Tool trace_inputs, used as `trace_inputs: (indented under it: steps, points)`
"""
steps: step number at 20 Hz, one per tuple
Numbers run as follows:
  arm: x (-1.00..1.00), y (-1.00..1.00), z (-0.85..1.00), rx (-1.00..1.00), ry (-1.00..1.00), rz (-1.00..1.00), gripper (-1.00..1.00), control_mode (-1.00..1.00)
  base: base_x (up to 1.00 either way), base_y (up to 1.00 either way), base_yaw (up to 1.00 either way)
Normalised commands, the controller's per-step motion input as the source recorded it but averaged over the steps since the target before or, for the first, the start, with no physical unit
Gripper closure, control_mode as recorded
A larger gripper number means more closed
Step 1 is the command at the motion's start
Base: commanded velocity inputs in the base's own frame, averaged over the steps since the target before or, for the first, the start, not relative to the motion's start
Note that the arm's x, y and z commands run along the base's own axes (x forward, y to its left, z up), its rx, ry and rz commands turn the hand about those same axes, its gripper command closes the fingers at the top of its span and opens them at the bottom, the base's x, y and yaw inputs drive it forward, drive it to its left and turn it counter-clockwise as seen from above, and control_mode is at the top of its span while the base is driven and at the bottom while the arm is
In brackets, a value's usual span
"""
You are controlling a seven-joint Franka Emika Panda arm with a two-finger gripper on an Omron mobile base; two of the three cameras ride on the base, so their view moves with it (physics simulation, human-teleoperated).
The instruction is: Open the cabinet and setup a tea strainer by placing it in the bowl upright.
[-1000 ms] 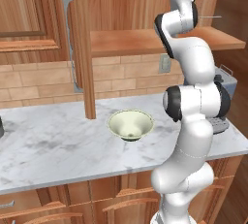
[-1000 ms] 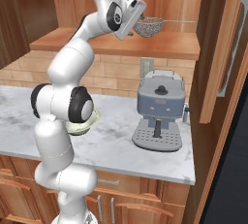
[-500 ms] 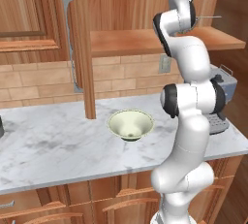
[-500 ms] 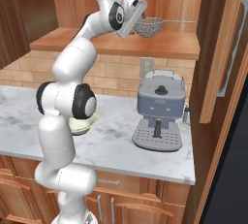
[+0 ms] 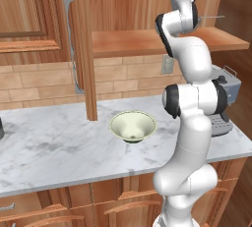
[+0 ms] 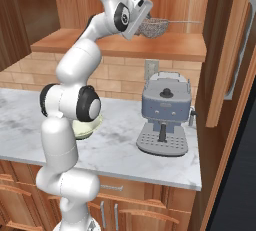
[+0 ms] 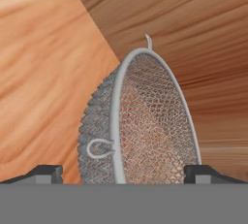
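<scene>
The gripper is spread wide, one fingertip on each side of the tea strainer, not clamped on it. The strainer sits on the open cabinet's shelf. The bowl rests mid-bench.

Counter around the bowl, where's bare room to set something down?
Bare marble lies left of the bowl, out to the dark object at the view's left edge, and in front of it to the front edge. It is crowded to the right, where the robot's arm stands before the coffee machine.
</scene>
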Motion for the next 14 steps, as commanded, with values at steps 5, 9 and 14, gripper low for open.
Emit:
trace_inputs:
  steps: [5,9,14]
  points:
    - [0.01,0.0,0.0,0.0,0.0,0.01,-1.0,-1.0,0.0,0.0,0.0]
    - [0.0,0.0,0.0,0.0,0.0,0.01,1.0,-1.0,0.0,0.0,0.0]
    - [0.0,0.0,0.0,0.0,0.0,0.0,1.0,-1.0,0.0,0.0,0.0]
